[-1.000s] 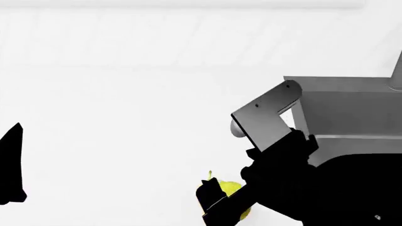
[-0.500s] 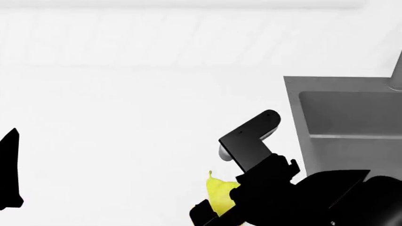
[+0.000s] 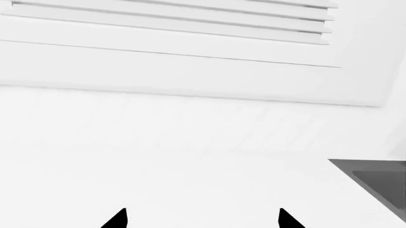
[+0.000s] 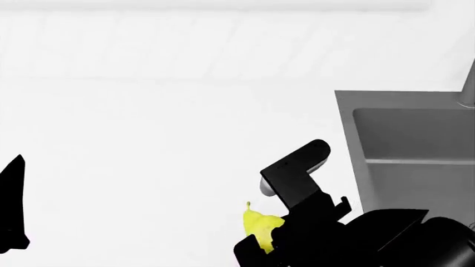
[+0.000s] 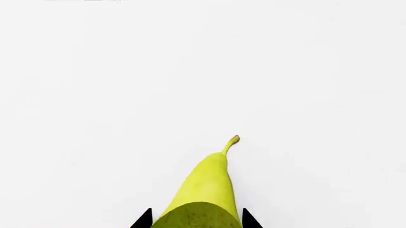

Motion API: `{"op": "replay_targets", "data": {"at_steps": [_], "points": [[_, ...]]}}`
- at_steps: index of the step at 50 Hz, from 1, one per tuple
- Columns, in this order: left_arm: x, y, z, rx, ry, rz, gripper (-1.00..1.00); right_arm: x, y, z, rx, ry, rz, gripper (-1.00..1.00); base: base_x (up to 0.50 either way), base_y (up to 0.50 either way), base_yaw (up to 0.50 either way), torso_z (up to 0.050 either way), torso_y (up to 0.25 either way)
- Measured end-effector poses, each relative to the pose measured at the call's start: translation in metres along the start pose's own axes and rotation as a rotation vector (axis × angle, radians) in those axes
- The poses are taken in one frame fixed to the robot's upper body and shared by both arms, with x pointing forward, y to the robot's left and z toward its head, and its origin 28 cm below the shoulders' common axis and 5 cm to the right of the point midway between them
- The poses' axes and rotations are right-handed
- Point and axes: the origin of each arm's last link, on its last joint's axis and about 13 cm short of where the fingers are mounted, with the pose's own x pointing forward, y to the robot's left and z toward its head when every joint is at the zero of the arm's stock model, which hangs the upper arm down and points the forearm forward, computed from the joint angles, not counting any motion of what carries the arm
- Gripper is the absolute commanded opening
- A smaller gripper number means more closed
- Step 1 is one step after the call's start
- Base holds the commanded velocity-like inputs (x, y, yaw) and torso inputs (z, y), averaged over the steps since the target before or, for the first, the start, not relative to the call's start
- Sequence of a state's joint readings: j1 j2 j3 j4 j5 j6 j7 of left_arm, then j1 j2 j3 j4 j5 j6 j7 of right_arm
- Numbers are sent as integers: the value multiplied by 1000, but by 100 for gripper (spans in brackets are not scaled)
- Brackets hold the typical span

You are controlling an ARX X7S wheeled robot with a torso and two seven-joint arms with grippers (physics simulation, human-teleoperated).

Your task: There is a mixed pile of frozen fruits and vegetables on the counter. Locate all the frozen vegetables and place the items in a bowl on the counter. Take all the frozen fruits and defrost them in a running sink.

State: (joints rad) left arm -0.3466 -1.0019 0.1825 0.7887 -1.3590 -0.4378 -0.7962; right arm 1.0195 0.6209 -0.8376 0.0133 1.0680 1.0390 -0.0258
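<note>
The yellow pear [image 5: 201, 190] sits between the two black fingertips [image 5: 144, 219] of the right pincer [image 5: 197, 219], its stem pointing away from the wrist; the tips flank its wide end closely, but whether they press on it or only bracket it cannot be told from these views. In the head view the pear [image 4: 258, 225] lies low over the white counter [image 4: 148, 167], partly behind the right arm, and whether it rests on the surface or is lifted clear is not plain. The sink [image 4: 415, 144] stands apart to the right, its grey basin dry as far as can be seen, with only a sliver of faucet at the frame edge. The left pincer [image 3: 201, 219] hangs wide, its two tips well apart with nothing between them, facing bare counter and wall. By my reading the fruit half of the job is only at the pick-up stage: the pear has not reached the basin and no water shows. No bowl or vegetables appear here, so that half cannot be judged.
</note>
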Motion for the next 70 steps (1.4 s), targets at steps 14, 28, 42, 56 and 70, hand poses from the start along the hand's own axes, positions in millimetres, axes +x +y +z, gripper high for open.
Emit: {"op": "replay_targets", "data": {"at_steps": [14,28,42,56,70], "points": [[0,-1,3,3,-2,-7,100,-14,6,5,-17,-42,-37,-100,0,0,0,0,0],[-8,-5,8,29,7,-91,100,-51,3,28,-23,-167,-116,-100,0,0,0,0,0],[-25,-14,14,25,32,-346,100,-72,-1,41,-19,-236,-155,-100,0,0,0,0,0],[-19,-14,13,58,88,-503,100,-78,-4,46,-17,-261,-167,-100,0,0,0,0,0],[-19,-24,4,84,149,-588,100,-77,-5,44,-10,-263,-174,-100,0,0,0,0,0]]}}
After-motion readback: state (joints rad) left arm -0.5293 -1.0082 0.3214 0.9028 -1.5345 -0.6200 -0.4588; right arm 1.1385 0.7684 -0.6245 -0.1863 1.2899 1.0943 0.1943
